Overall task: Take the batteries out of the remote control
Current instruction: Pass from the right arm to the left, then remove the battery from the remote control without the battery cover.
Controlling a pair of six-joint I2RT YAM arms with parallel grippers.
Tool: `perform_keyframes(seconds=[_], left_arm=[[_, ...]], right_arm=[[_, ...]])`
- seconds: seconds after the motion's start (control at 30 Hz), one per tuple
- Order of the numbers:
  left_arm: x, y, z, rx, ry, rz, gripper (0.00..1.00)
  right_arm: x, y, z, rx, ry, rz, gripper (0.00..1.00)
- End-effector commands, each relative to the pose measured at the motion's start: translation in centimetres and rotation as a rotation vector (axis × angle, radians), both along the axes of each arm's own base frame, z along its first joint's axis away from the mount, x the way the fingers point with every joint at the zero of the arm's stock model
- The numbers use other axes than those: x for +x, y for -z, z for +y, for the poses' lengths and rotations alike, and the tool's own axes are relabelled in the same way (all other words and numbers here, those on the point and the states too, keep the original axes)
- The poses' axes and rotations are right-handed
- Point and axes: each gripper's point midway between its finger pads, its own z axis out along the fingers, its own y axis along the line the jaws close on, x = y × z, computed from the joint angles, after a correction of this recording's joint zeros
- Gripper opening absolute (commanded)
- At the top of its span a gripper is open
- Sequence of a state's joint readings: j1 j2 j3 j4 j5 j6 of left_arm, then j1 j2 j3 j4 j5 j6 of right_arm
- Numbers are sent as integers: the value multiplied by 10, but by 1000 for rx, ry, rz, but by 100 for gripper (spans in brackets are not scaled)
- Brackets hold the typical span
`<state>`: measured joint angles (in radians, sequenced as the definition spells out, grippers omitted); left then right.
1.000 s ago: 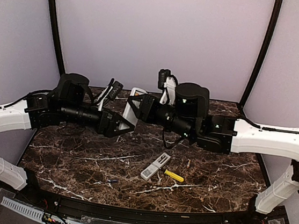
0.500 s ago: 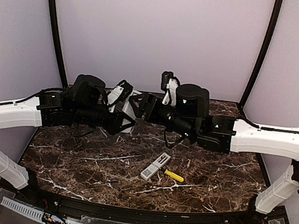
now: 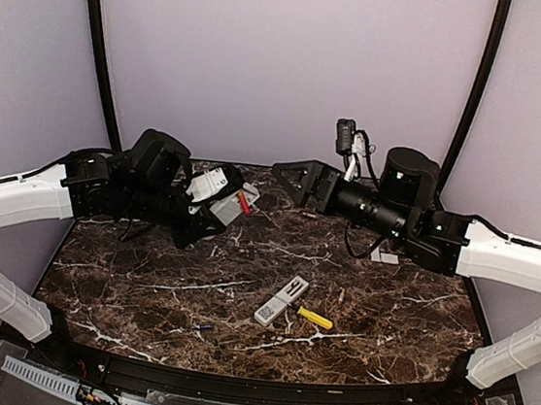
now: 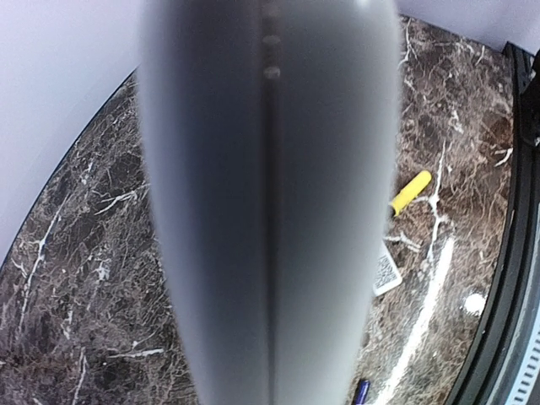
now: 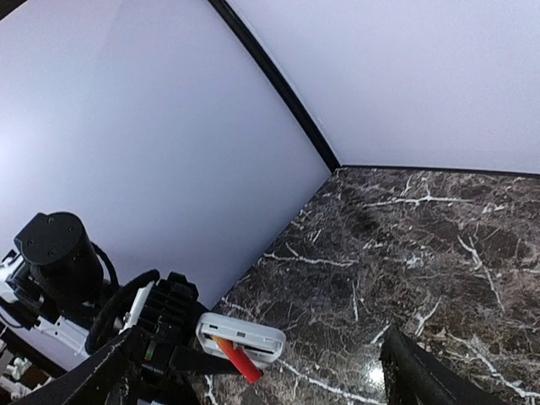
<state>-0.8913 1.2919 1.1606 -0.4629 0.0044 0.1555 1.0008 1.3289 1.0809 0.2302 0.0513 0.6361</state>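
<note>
My left gripper (image 3: pixel 208 207) is shut on the white remote control (image 3: pixel 221 193) and holds it above the back left of the table. A red battery (image 3: pixel 244 203) sticks out of the remote's open end (image 5: pixel 242 335), slanting downward (image 5: pixel 239 359). In the left wrist view the remote (image 4: pixel 270 211) is a grey blur across the middle that hides the jaws. My right gripper (image 3: pixel 289 179) is open and empty, a short way right of the remote. Its dark fingers (image 5: pixel 415 376) frame the bottom of the right wrist view. A small blue battery (image 3: pixel 202 328) lies loose near the front edge (image 4: pixel 360 391).
A flat white piece with a printed code (image 3: pixel 281 300) lies mid-table beside a yellow-handled screwdriver (image 3: pixel 315 317); the left wrist view shows both, the piece (image 4: pixel 386 272) and the handle (image 4: pixel 411 192). Small bits (image 3: pixel 341 295) lie to the right. A pale patch (image 3: pixel 384 258) lies under the right arm.
My right gripper opened, let go of the remote and drew back to the right. My left gripper closed on the remote and swung it left and down, with the red battery now protruding.
</note>
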Motion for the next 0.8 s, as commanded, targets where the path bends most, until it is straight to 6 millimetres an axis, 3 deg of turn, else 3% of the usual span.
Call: perform_keyframes(seconds=[0.0,0.13,0.3,0.77], left_arm=[[0,2,13,156,84,-98,0],[-13,-13,-3,38,160,-92,0],[-27,-24,-16,-68,222,-50,0],[-44,-38,-20,-171,256,4,0]], right_arm=[[-31,5,6,14,-254,-53,93],[-43,23,11,-15,-337,-25,81],[-53,31,19,-17,-421,1,67],[-69,37,28,15,-527,27,35]])
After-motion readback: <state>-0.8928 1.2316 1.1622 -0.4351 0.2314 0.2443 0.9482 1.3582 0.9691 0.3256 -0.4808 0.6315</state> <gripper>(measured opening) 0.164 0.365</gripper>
